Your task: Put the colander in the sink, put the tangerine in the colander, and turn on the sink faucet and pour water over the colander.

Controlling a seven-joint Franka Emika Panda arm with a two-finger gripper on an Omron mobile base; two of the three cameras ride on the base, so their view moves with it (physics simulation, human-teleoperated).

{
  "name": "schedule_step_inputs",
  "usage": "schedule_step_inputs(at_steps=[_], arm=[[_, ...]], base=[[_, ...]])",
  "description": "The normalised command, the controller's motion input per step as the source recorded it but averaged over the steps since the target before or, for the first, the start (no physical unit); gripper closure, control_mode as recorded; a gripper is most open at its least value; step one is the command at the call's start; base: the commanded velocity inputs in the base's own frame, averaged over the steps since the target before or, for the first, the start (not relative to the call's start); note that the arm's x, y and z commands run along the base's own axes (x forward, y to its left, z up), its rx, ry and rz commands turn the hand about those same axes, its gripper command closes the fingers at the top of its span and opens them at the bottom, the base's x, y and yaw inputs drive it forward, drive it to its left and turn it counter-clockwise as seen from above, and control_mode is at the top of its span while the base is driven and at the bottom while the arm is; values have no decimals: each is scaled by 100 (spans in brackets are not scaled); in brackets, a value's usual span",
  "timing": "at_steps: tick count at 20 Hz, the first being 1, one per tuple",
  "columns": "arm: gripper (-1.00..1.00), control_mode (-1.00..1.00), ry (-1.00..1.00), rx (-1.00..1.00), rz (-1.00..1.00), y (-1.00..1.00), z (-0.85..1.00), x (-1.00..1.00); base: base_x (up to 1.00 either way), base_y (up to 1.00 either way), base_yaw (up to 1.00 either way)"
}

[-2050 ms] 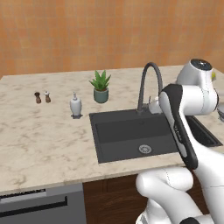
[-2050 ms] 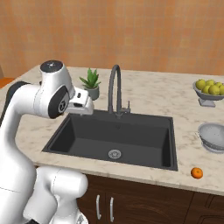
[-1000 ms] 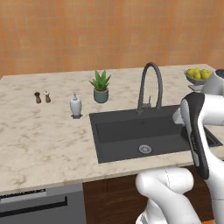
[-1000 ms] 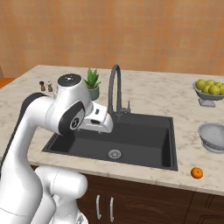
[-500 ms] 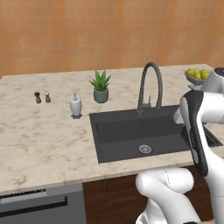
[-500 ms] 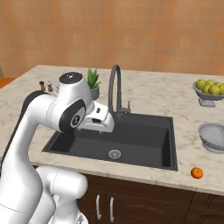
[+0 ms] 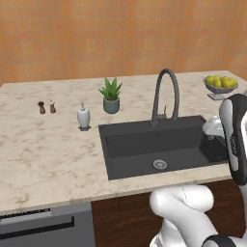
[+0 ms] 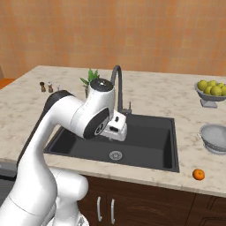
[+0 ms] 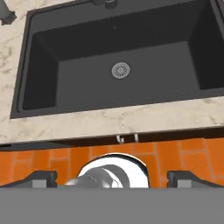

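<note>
A small silvery perforated metal colander (image 8: 214, 138) is seen on the beige marble counter (image 8: 176, 99), with a small orange tangerine (image 8: 198, 175) nearby, right of the dark rectangular sink (image 8: 145, 148).

dark grey sink (image 8: 145, 141), silvery colander (image 8: 214, 137), orange tangerine (image 8: 199, 175), beige marbled counter (image 7: 43, 154).

Sink (image 8: 150, 132): big rect. dark grey basin set in the marble surface (image 8: 176, 101), round metal drain (image 8: 115, 155) on its floor, nothing in it. Faucet (image 8: 117, 88): tall dark gooseneck at basin's 12 o'clock edge, upright, no water visible. Colander (image 8: 215, 138): silvery perforated bowl, upright on surface at sink's 3 o'clock, apart from rim. Tangerine (image 8: 198, 175): small orange ball near front edge, at colander's 7 o'clock, not touching.
</note>
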Motion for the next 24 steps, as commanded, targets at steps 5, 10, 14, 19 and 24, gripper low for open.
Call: schedule_step_inputs(at_steps=[5, 10, 14, 19, 24], arm=[[-100, -100, 13, 22, 7, -53, -4, 0], [-100, -100, 2, 1, 0, -2, 0, 1], [-100, -100, 0, 0, 0, 0, 0, 0], [-100, -100, 0, 0, 0, 0, 0, 0], [-100, 100, 0, 0, 0, 0, 0, 0]], base=[[0, 0, 0], [0, 0, 0], [0, 0, 0], [0, 0, 0], [0, 0, 0]])
